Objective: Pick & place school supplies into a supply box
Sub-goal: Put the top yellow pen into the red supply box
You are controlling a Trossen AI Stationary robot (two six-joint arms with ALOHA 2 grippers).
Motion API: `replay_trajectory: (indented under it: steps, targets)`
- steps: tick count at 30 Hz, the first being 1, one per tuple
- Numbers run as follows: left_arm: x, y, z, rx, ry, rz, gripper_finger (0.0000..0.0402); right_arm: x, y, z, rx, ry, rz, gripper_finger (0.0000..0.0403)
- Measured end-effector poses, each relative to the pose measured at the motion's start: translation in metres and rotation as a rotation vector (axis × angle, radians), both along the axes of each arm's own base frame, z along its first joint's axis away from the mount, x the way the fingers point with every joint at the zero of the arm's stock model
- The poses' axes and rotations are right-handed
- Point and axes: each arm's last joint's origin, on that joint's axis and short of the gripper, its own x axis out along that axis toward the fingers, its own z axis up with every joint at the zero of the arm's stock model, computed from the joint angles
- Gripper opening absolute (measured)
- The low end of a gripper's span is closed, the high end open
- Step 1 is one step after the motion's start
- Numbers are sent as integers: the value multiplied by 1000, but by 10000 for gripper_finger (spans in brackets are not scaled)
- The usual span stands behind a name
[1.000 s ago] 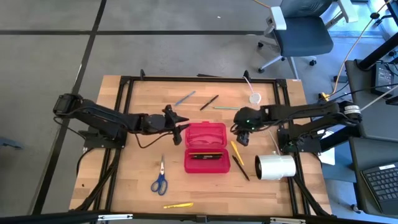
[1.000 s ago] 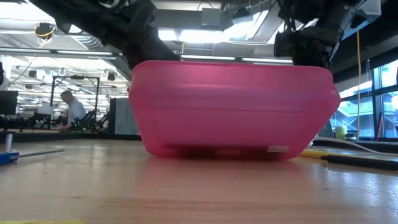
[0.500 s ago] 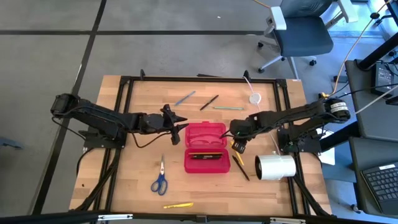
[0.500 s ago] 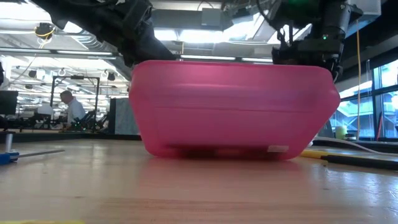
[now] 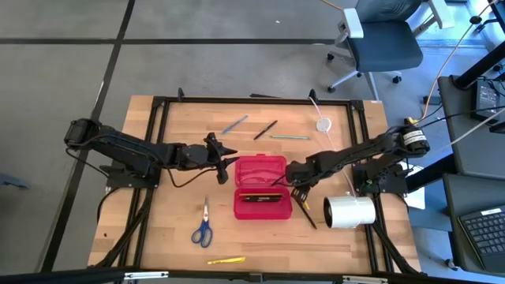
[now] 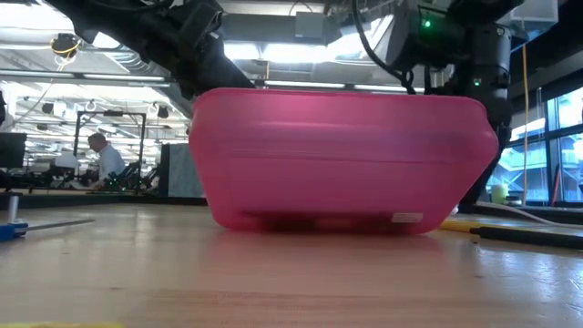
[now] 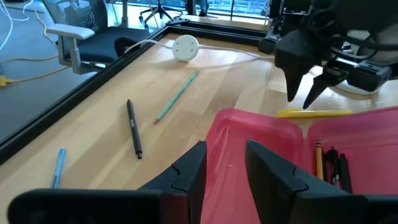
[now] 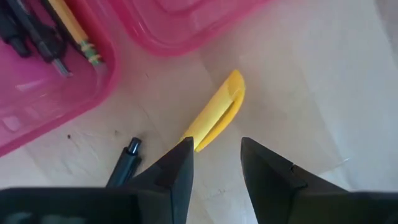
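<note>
Near the middle of the high view sits the red box (image 5: 261,188) with its lid open; a pencil and dark pens (image 5: 263,198) lie inside its lower half; just right of the box a yellow pen (image 5: 300,195) and a black pen (image 5: 306,214) lie on the wooden table (image 5: 173,237); the right gripper (image 5: 297,188) is down over the yellow pen, fingers apart with the pen not yet between them, not squeezing it; the left gripper (image 5: 230,162) is at the box's upper left corner, by the lid, fingers a little apart and holding nothing; blue scissors (image 5: 203,227) lie at the lower left; another yellow pen (image 5: 226,259) lies near the bottom edge; a blue pen (image 5: 234,124), a black pen (image 5: 265,129) and a green pencil (image 5: 289,136) lie near the top; a white disc (image 5: 323,124) is at the upper right; a big white roll (image 5: 349,211) sits at the lower right.
</note>
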Motion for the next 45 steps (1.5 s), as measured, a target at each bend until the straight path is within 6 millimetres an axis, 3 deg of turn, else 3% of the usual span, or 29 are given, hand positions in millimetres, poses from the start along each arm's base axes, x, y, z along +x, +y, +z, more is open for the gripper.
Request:
replay_trajectory:
  steps: [20, 30, 40, 45]
  targets:
    - [0, 0, 0, 1, 4, 1, 99, 6, 20, -24, 2, 57, -13, 134]
    - [0, 0, 0, 2, 4, 3, 96, 3, 18, -26, -46, 81, -7, 61]
    - [0, 0, 0, 2, 4, 3, 97, -4, 17, -11, -31, 61, 25, 56]
    - [0, 0, 0, 2, 4, 3, 93, -11, 15, 2, -34, 52, 45, 25]
